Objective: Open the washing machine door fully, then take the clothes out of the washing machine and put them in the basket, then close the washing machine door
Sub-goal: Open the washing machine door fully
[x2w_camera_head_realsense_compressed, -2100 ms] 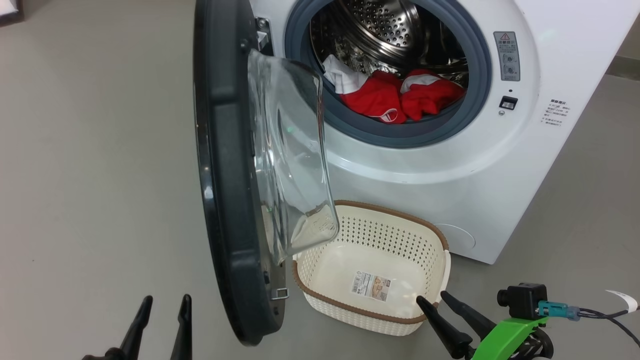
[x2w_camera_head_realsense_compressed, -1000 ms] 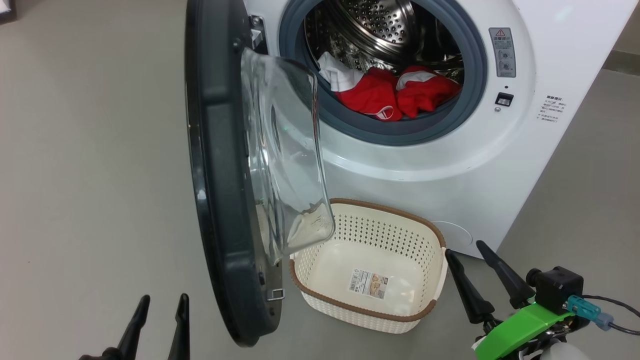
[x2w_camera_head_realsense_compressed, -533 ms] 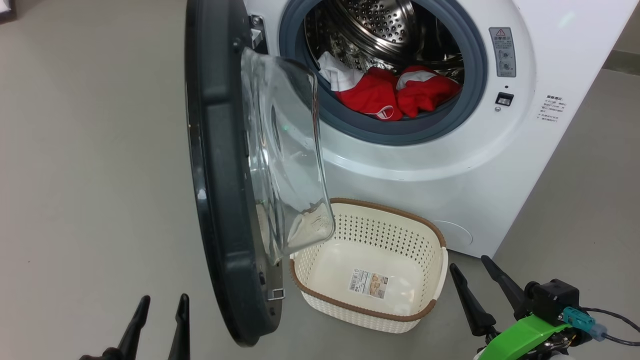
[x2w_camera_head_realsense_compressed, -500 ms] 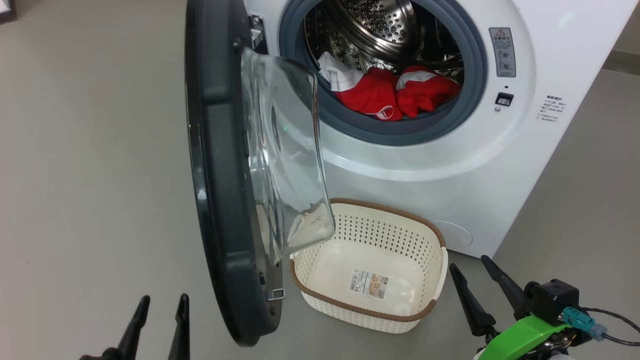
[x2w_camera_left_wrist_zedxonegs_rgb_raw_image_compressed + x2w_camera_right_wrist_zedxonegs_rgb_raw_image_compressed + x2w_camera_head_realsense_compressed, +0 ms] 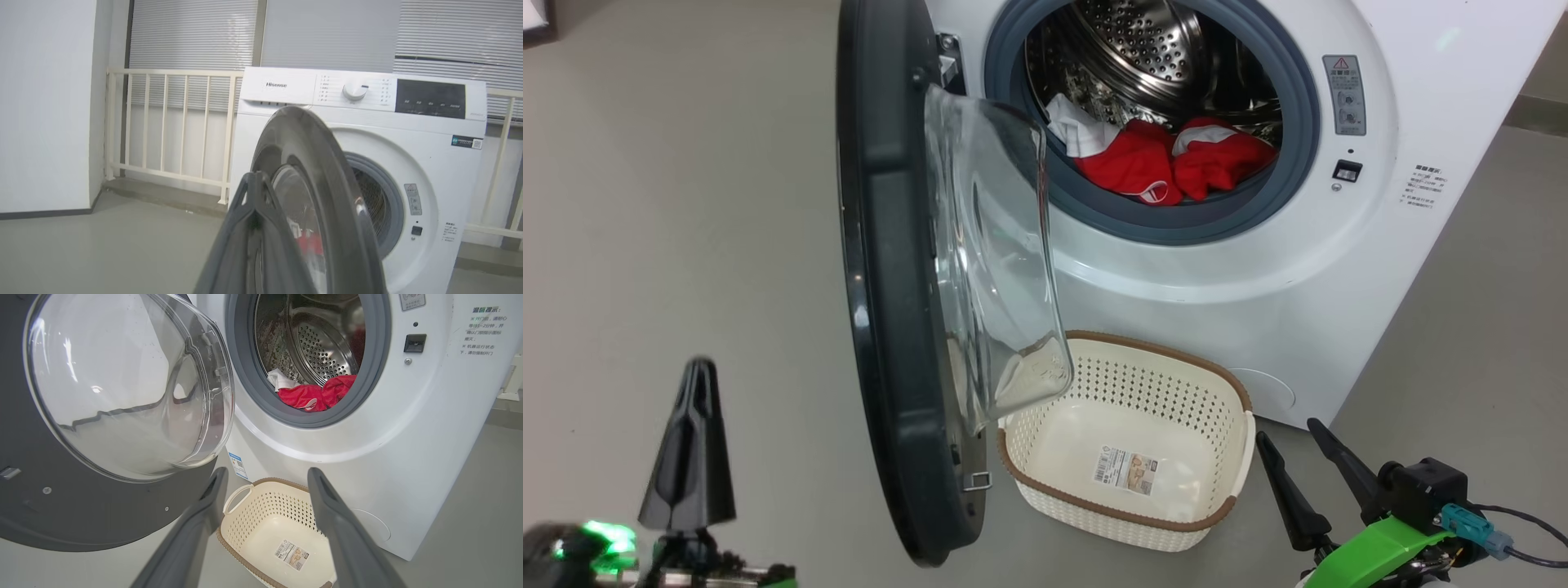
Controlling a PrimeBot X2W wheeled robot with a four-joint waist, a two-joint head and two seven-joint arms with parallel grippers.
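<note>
The washing machine [image 5: 1258, 310] stands with its door [image 5: 882, 286] swung out edge-on toward me, the glass bowl [image 5: 996, 269] bulging to the right. Red and white clothes [image 5: 1168, 167] lie at the drum's front lip. The empty basket [image 5: 1168, 347] sits on the floor under the opening. My left gripper [image 5: 698, 367] is shut on nothing, raised left of the door. In the left wrist view its fingers [image 5: 254, 192] point at the door's black ring [image 5: 322, 171]. My right gripper [image 5: 1288, 430] is open beside the basket's right end. The right wrist view shows the basket [image 5: 261, 514] and clothes [image 5: 314, 396] beyond it.
Grey floor [image 5: 670, 204] stretches left of the door. In the left wrist view a cream railing [image 5: 171, 122] runs behind the machine and a white wall [image 5: 45, 102] stands at the left. A cable [image 5: 1535, 535] trails from the right wrist camera.
My left gripper has shut and risen from the bottom edge, its fingers now together. The right gripper rose slightly and has since held. The head view shifted a little.
</note>
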